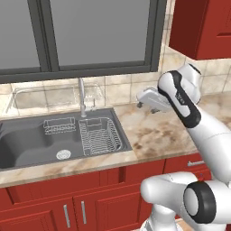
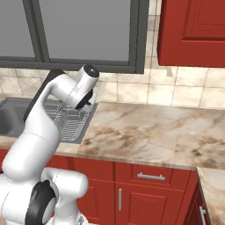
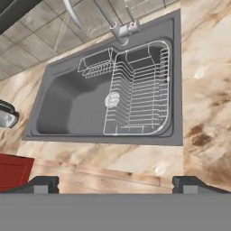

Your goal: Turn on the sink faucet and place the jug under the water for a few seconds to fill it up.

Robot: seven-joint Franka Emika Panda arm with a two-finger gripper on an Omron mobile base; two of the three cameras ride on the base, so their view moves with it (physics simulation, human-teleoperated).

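Note:
The dark grey sink (image 1: pixel 27 144) lies in the marble counter, with wire racks (image 1: pixel 100 135) in its right half and a round silver drain (image 1: pixel 63 154). Behind it rises the chrome sink faucet (image 1: pixel 82 97); no water runs from its spout. My gripper (image 1: pixel 143 103) hangs open and empty above the counter, just right of the sink. In the hand view the sink (image 3: pixel 67 103) and sink faucet (image 3: pixel 118 28) lie ahead, and the gripper (image 3: pixel 115 183) has its tips wide apart. At that view's left edge a small grey and dark thing (image 3: pixel 6 115), cut off, looks like the jug.
Marble counter (image 2: pixel 149 127) stretches right of the sink. Red base cabinets (image 1: pixel 90 203) run below it, and a red wall cabinet (image 1: pixel 203 27) hangs at the upper right. A dark-framed window (image 1: pixel 90 36) sits behind the faucet. My own arm (image 2: pixel 52 110) hides part of the sink (image 2: pixel 9 116).

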